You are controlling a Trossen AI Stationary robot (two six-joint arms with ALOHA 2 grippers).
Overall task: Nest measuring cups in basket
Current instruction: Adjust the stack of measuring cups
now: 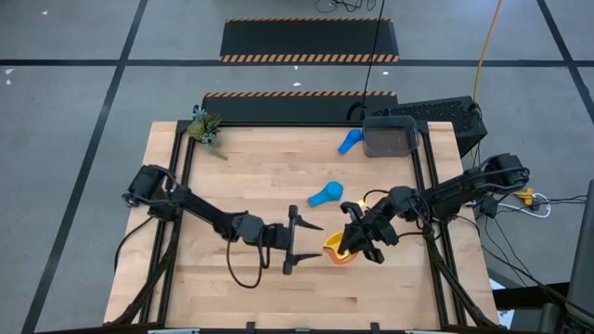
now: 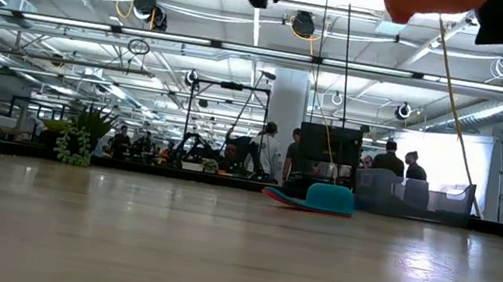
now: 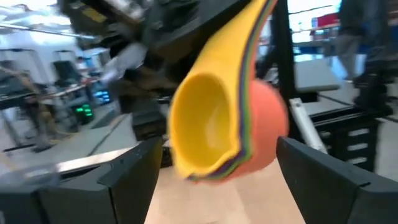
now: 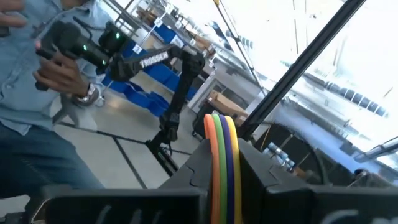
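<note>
Yellow-orange nested cups (image 1: 340, 250), blue cups (image 1: 326, 194), grey basket (image 1: 391, 137).

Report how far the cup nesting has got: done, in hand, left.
Done: several cups sit nested as one stack, yellow inside, orange outermost. In hand: the right tool is shut on the stack's handles, holding it above the table; the left tool is open just beside it. Left: a blue cup by the basket and a light blue cup mid-table remain loose; nothing visibly in the basket.

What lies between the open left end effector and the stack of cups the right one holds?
Nothing. In the high view, bare wood separates the left end effector from the nested cup stack held by the right end effector.
</note>
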